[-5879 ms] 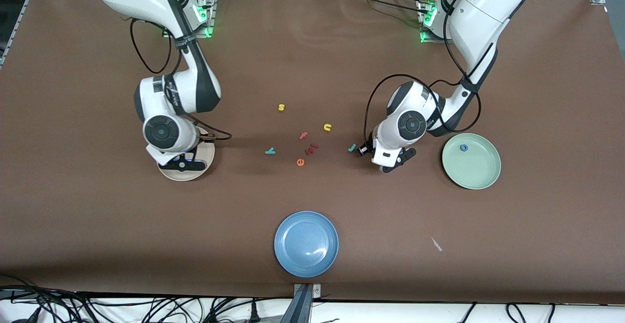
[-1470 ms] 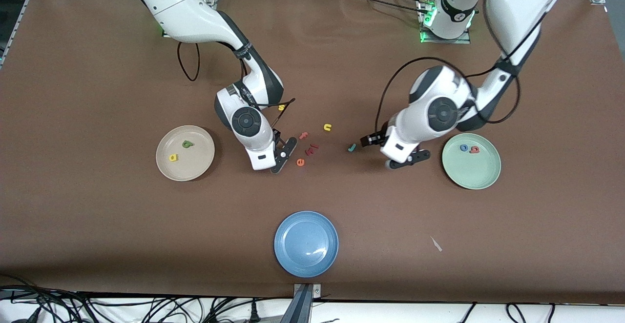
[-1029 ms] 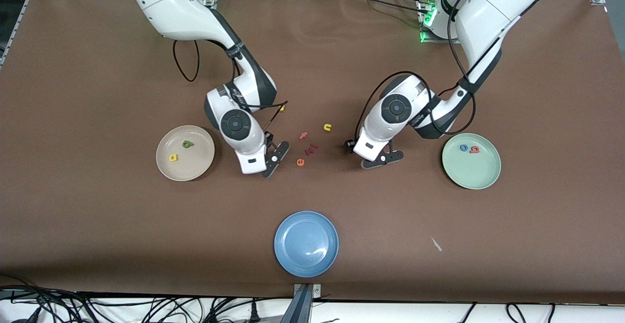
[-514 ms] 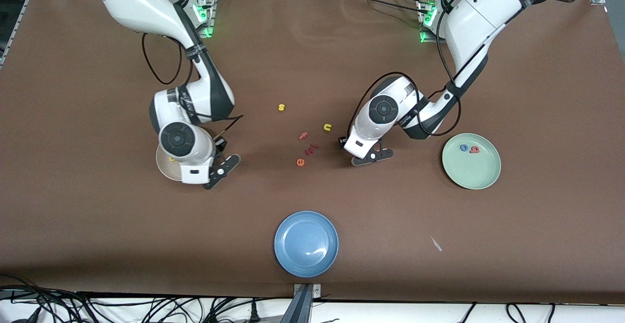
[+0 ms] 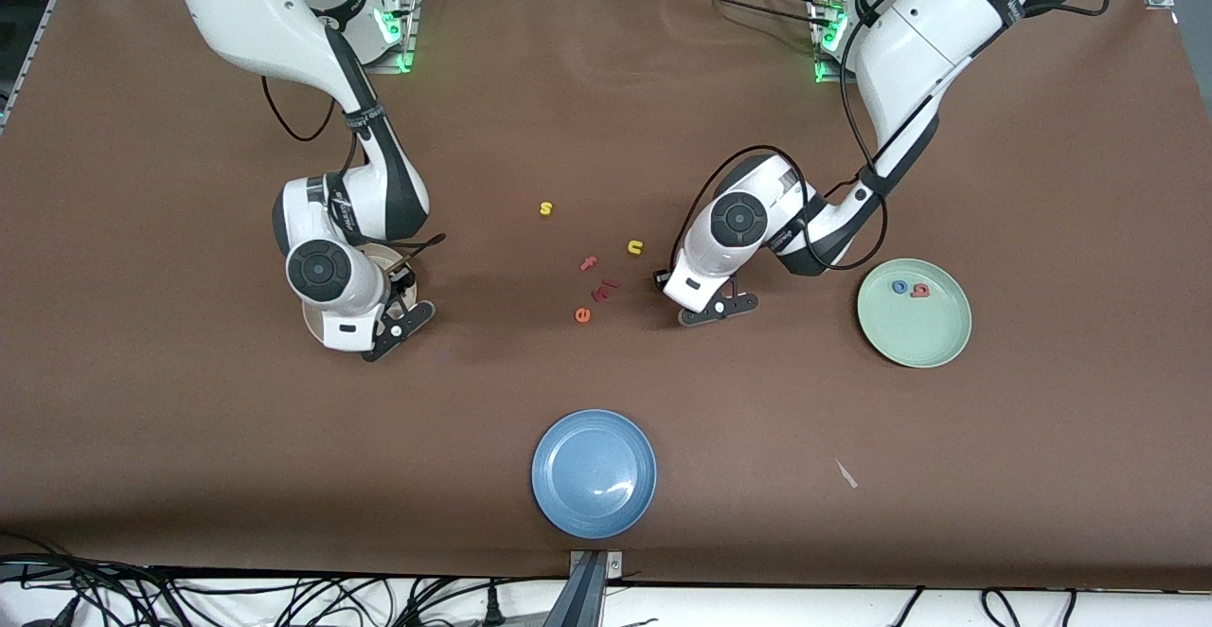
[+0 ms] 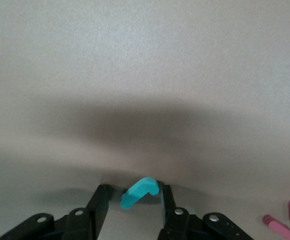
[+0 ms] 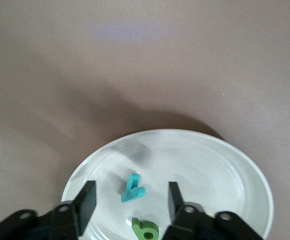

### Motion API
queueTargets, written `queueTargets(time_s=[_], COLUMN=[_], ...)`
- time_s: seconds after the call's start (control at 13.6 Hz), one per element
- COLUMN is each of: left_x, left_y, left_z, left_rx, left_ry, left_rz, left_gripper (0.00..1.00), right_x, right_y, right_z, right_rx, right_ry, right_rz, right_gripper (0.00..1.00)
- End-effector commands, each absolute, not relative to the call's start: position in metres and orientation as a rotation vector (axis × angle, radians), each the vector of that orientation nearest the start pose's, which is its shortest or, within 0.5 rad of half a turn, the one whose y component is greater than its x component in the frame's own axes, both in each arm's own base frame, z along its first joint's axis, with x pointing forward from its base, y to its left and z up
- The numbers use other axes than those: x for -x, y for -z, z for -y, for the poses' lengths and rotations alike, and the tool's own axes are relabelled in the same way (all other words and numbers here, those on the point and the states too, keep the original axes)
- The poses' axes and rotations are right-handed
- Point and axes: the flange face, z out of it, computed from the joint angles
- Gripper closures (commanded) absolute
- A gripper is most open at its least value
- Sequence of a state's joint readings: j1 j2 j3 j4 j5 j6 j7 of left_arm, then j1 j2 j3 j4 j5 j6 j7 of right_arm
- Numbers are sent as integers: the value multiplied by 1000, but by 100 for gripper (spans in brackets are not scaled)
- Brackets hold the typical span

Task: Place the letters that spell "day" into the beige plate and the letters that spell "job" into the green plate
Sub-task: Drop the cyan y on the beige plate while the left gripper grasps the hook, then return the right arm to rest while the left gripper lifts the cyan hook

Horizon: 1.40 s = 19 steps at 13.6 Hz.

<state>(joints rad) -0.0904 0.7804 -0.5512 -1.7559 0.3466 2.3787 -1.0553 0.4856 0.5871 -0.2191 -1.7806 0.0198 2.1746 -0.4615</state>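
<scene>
My right gripper (image 7: 131, 189) hangs open over the beige plate (image 7: 235, 160). The teal y (image 7: 133, 189) lies loose on that plate between the fingers, beside the green letter (image 7: 145, 229). From the front, that arm covers most of the beige plate (image 5: 310, 317), and the yellow letter is hidden. My left gripper (image 6: 133, 190) is down at the table around the teal j (image 6: 139, 192). One finger touches the j and a gap shows at the other. The green plate (image 5: 914, 338) holds the blue o (image 5: 900, 287) and the salmon b (image 5: 918, 291).
Loose letters lie mid-table: a yellow s (image 5: 545, 208), a yellow u (image 5: 634, 248), a salmon f (image 5: 588, 263), a dark red piece (image 5: 606, 286) and an orange e (image 5: 583, 315). A blue plate (image 5: 544, 452) sits near the front edge.
My right arm swung from mid-table to over the beige plate and opened, and the teal y now lies in the plate. My left gripper shifted onto the j and its jaws narrowed.
</scene>
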Motion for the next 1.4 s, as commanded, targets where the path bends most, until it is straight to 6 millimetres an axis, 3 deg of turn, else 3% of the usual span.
queueTargets(time_s=[0.0, 0.15, 0.22, 0.66, 0.81, 0.88, 1.03, 1.18, 1.32], left_x=[-549, -549, -549, -549, -549, -551, -562, -568, -586], left_y=[-171, -169, -170, -170, -170, -171, -183, -207, -246], left_z=[372, 371, 371, 370, 369, 366, 346, 327, 291], left_rx=[3180, 3177, 3179, 3171, 3168, 3169, 3136, 3098, 3125], left_ry=[-165, -168, -166, -176, -177, -184, -199, -273, -319], left_rz=[453, 452, 448, 453, 454, 475, 503, 472, 509], left_gripper=[57, 60, 68, 87, 99, 100, 100, 100, 100], right_x=[-616, -617, -618, -637, -634, -633, -621, -611, -586], right_y=[-270, -296, -311, -435, -474, -493, -521, -548, -571], right_z=[-183, -190, -191, -193, -172, -148, -127, -83, -57], right_rx=[3023, 3062, 3078, 3095, 3144, 3162, 3153, 3119, 3120], right_ry=[-200, -187, -186, -168, -202, -162, -123, -61, -38], right_rz=[1062, 938, 879, 803, 598, 415, 259, 128, 78], right_gripper=[0, 0, 0, 0, 0, 0, 0, 0, 0])
